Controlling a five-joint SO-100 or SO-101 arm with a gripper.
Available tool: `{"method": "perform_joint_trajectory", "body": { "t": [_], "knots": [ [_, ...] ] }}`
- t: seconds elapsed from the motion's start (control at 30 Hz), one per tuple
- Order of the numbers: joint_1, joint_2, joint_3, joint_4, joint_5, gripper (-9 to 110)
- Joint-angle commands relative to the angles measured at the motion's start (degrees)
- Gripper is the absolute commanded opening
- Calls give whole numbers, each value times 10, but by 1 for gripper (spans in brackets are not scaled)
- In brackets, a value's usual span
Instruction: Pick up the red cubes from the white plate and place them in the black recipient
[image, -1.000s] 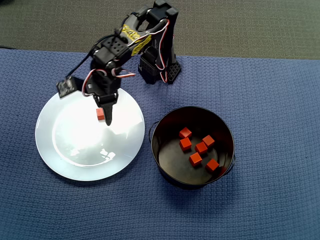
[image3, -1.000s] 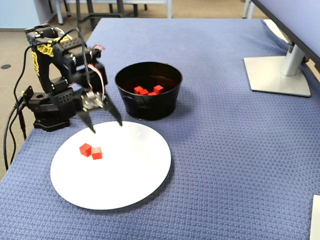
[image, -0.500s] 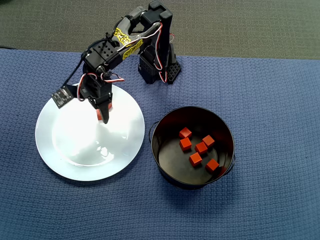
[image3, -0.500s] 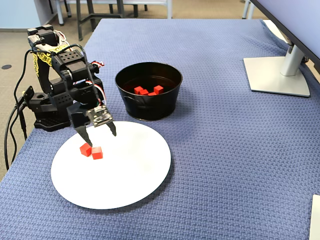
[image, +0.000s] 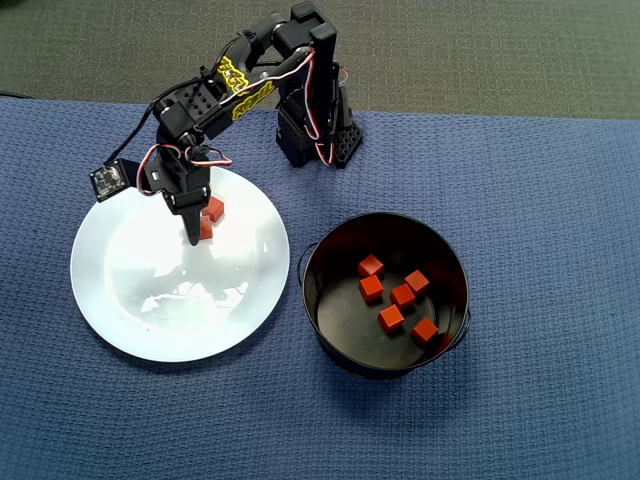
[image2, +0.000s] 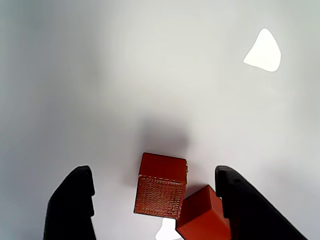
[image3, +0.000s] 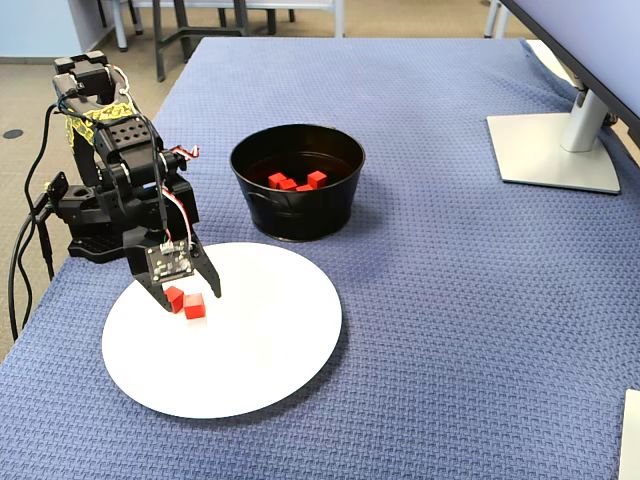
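Overhead view — two red cubes (image: 208, 216) on plate (image: 120, 320), six in pot (image: 340, 350) — jaws apart.

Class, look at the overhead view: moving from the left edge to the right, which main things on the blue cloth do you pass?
white plate → gripper over the plate → two red cubes still on the plate → black recipient → six red cubes inside it

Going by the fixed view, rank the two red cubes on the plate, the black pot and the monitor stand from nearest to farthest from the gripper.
1. The two red cubes, right at the gripper on the white plate's left side; too close to rank against each other.
2. The black pot, up and to the right, off the plate.
3. The monitor stand, far right.
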Motion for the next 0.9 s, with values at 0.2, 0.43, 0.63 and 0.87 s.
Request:
{"method": "perform_joint_trajectory", "body": {
  "t": [0.2,0.43,0.63,0.87],
  "knots": [
    [3,-4,24,-31,17,22],
    [2,-17,31,-49,23,22],
    [-2,-28,38,-64,35,20],
    [-9,-7,84,-97,42,19]
  ]
}}
